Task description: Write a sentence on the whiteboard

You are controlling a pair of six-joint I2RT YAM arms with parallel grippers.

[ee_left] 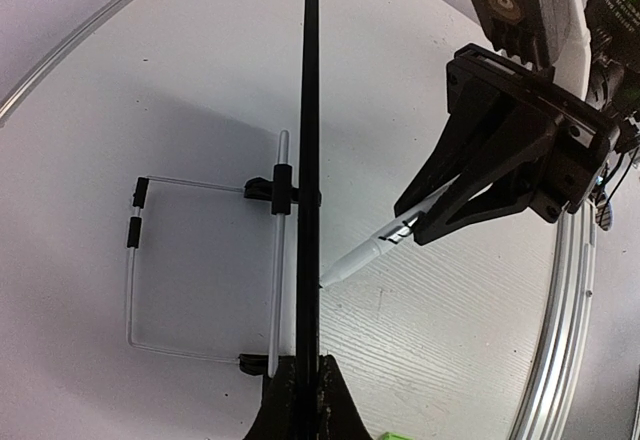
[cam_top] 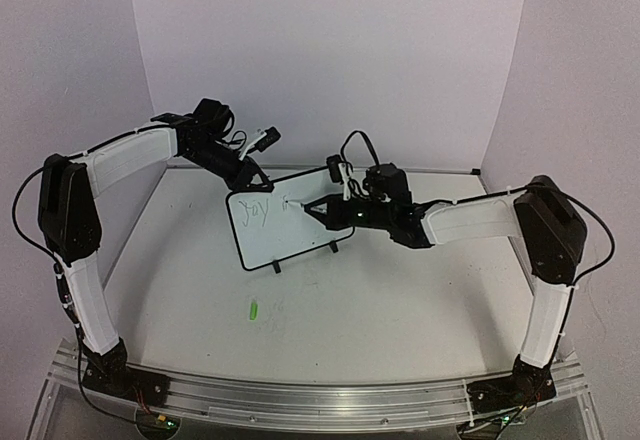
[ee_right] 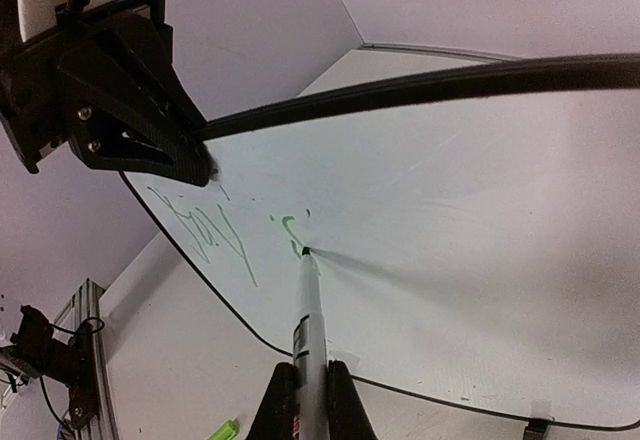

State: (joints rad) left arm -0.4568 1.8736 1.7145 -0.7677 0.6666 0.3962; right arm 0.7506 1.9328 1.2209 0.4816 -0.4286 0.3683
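The whiteboard (cam_top: 285,232) stands tilted on its two black feet at mid table. My left gripper (cam_top: 252,178) is shut on its top left edge; in the left wrist view (ee_left: 308,358) the board (ee_left: 310,110) shows edge-on as a black line between the fingers. The sentence (ee_right: 205,225) is a green scrawl, one word plus a short stroke to its right, near the top left of the board's face (ee_right: 460,210). My right gripper (ee_right: 310,368) is shut on a silver marker (ee_right: 309,320), tip touching the board by that stroke. The right gripper (cam_top: 318,207) and marker (ee_left: 372,252) show in the other views.
A small green marker cap (cam_top: 253,309) lies on the table in front of the board, also in the right wrist view (ee_right: 225,428). A wire stand (ee_left: 200,260) sits behind the board. Purple walls close in the back and sides. A metal rail (cam_top: 320,395) runs along the near edge.
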